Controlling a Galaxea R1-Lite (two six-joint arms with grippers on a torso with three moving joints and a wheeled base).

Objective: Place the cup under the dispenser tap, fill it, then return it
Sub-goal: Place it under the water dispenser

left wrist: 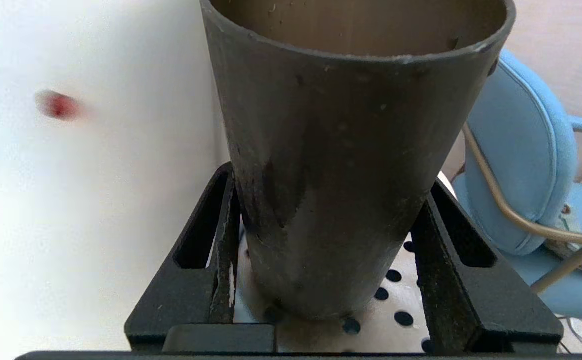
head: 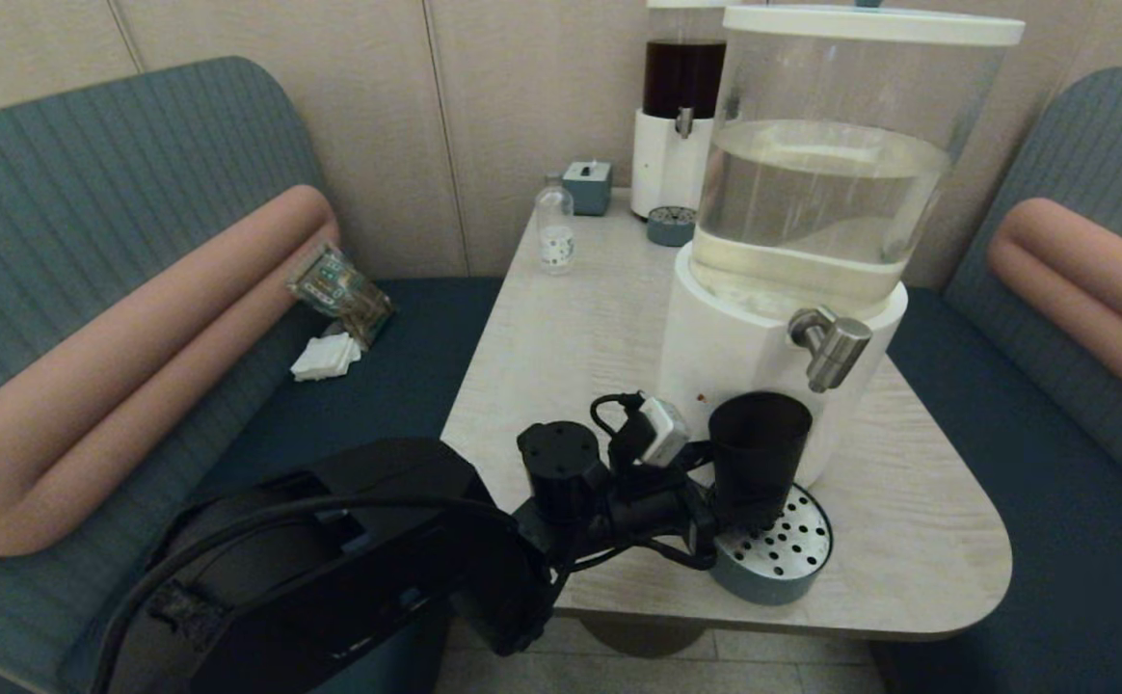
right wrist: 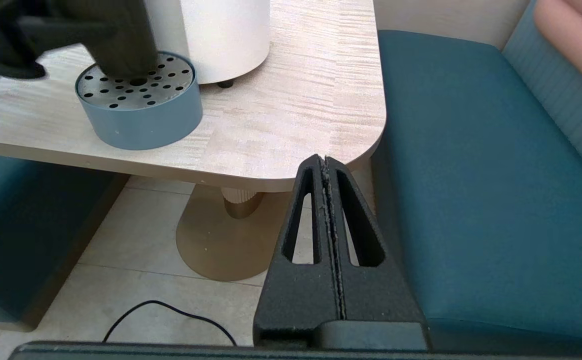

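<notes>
The matte black cup [head: 759, 453] stands upright on the round perforated drip tray [head: 792, 569] against the white base of the large clear-tank dispenser [head: 744, 337]. The brushed-metal dispenser tap [head: 831, 347] juts out above and slightly to the right of the cup's rim. My left gripper [head: 715, 516] reaches in from the left, shut on the lower half of the cup [left wrist: 341, 165], one finger on each side. The cup's inside looks empty. My right gripper [right wrist: 323, 160] hangs shut and empty below the table's near right corner, out of the head view.
A small clear bottle [head: 555, 231], a blue box [head: 587, 186], a smaller dark-liquid dispenser [head: 681, 106] and its small tray [head: 670, 226] stand at the table's back. Blue benches flank the table [head: 561, 347]; a packet [head: 339, 289] lies on the left seat.
</notes>
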